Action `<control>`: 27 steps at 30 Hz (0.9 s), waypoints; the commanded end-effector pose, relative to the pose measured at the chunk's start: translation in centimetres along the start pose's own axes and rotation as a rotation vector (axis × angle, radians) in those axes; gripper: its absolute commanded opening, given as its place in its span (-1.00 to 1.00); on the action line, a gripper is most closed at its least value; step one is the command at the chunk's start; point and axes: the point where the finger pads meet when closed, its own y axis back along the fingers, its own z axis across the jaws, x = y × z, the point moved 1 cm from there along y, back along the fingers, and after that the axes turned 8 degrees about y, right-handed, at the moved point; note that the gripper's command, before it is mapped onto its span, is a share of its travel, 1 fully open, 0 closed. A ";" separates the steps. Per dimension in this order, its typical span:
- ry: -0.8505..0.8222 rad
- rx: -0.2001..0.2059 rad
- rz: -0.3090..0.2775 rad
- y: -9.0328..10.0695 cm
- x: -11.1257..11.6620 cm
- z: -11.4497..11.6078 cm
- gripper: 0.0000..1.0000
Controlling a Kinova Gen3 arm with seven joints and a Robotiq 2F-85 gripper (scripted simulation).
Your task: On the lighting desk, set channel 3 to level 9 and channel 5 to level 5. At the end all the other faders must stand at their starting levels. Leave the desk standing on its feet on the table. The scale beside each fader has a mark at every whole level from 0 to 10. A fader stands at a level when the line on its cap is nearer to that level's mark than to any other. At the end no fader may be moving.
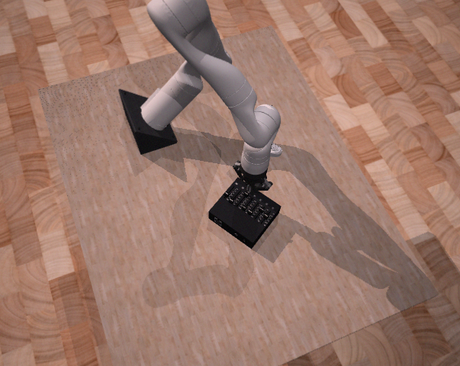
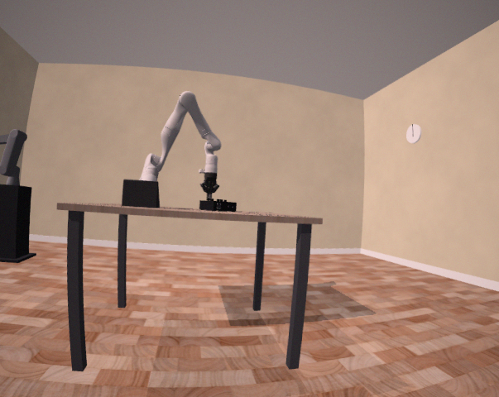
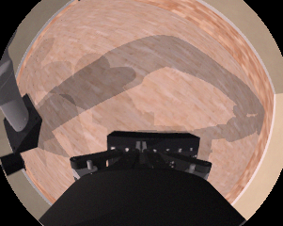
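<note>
The black lighting desk [image 1: 244, 214] stands flat on the wooden table, turned at an angle, with a row of small faders [image 1: 247, 203] across its top. It shows as a low black box in the side view [image 2: 218, 205]. My gripper [image 1: 252, 184] is shut and empty. It points straight down at the desk's far edge, just above the fader row, and also shows in the side view [image 2: 208, 194]. In the wrist view the gripper's dark body fills the bottom and the desk [image 3: 155, 149] shows just beyond it. The fader levels are too small to read.
The arm's black base block [image 1: 146, 122] stands on the table behind and to the left of the desk. A second arm on a black pedestal [image 2: 7, 213] stands on the floor, well away from the table.
</note>
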 end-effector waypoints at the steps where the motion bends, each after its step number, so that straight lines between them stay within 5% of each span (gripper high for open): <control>1: -0.001 -0.001 -0.001 0.0 -0.1 0.0 -1.00; 27: -0.001 -0.001 -0.001 0.0 -1.1 -0.1 -1.00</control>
